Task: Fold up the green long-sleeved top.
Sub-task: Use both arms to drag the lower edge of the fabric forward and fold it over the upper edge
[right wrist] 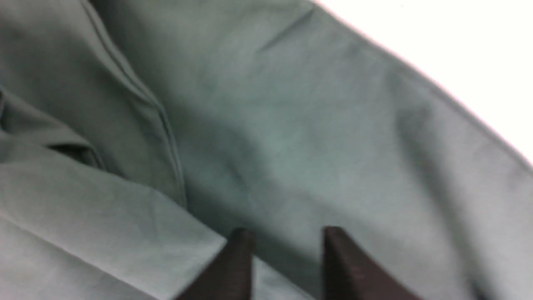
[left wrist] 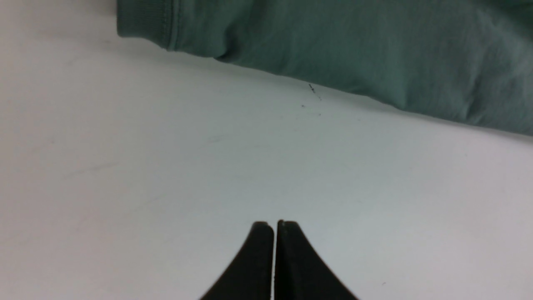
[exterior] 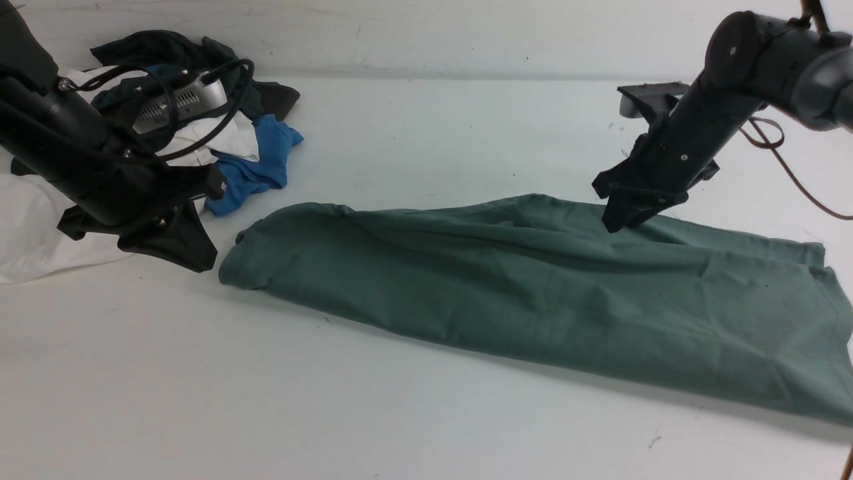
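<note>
The green long-sleeved top (exterior: 533,287) lies folded lengthwise in a long band across the table, from centre left to the right edge. A ribbed cuff or hem end (left wrist: 143,21) points toward my left gripper (exterior: 193,257). That gripper is shut and empty, its tips (left wrist: 275,225) over bare table a short way from the cloth. My right gripper (exterior: 623,217) hovers at the top's far edge. Its jaws stand apart (right wrist: 287,235) just above the fabric (right wrist: 291,125), near a seam and a fold, and nothing is pinched between them.
A pile of other clothes sits at the back left behind my left arm: a dark garment (exterior: 173,50), a blue one (exterior: 260,167) and a white one (exterior: 33,227). A cable (exterior: 793,173) hangs by the right arm. The back wall is close behind.
</note>
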You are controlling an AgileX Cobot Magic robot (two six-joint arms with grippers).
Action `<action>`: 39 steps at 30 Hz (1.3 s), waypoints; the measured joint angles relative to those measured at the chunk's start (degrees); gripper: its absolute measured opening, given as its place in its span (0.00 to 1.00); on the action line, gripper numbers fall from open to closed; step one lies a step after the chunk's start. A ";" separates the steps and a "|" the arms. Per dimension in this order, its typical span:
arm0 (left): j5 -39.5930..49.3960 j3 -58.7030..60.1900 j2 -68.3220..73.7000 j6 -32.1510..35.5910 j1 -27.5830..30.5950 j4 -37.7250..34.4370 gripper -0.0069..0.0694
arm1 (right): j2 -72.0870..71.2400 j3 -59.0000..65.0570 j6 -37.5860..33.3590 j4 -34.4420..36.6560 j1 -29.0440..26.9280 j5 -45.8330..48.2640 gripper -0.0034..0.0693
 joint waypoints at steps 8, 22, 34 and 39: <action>-1.45 0.00 0.00 0.00 0.00 -0.41 0.09 | 1.89 0.11 -3.86 0.30 2.73 0.00 0.76; -1.74 0.00 0.00 0.05 0.00 -1.50 0.09 | 3.36 0.11 -3.40 1.75 3.07 0.00 0.18; -1.69 0.00 0.00 0.11 0.00 -1.50 0.09 | 1.22 0.11 -2.87 -1.60 3.07 -0.05 0.03; -1.48 0.00 0.00 0.47 0.00 -1.50 0.09 | -0.45 0.11 2.78 -7.61 3.07 0.00 0.06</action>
